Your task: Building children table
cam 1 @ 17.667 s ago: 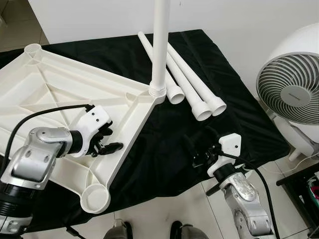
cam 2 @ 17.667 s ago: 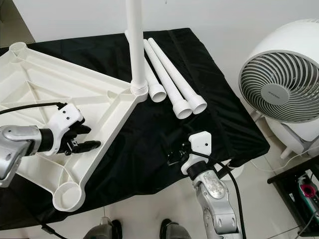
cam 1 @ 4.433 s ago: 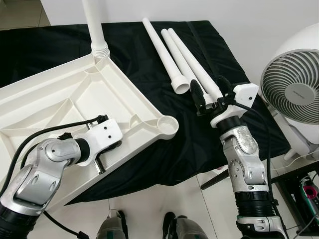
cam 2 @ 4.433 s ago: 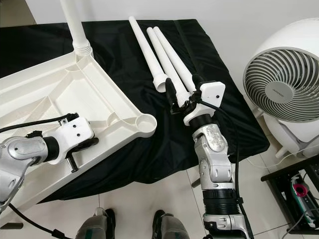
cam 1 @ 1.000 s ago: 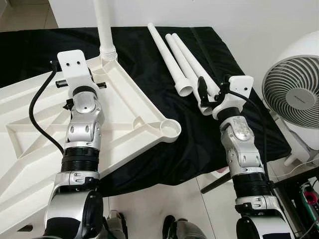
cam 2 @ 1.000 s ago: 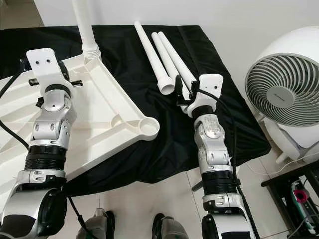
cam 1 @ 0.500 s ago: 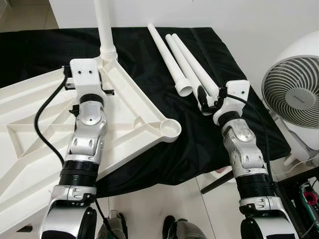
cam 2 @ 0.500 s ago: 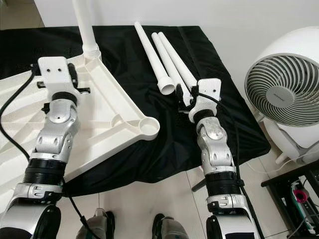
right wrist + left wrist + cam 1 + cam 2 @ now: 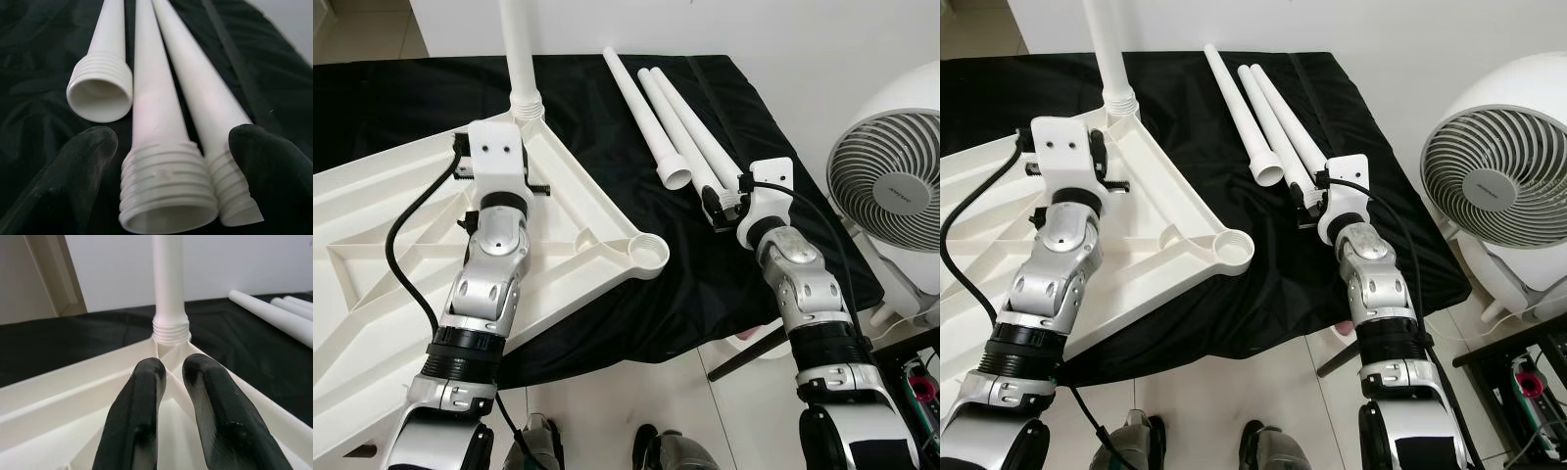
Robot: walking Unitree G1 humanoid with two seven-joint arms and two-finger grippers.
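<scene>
I could read no writing; the badge on the fan [image 9: 899, 191] was too small. The tabletop [image 9: 372, 235] lay upside down on the black cloth [image 9: 1224, 108], one leg [image 9: 519, 49] standing screwed into its far corner socket, the near socket [image 9: 647, 257] empty. Three loose legs [image 9: 651, 108] lay side by side on the cloth. My right gripper [image 9: 166, 161] was spread wide, its fingers [image 9: 83, 166] flanking the threaded ends of two legs, gripping nothing. My left gripper [image 9: 168, 377] was nearly closed, empty, over the tabletop, pointing at the standing leg. Since a second ago, the left had drawn nearer that corner and the right had shifted at about the same height.
</scene>
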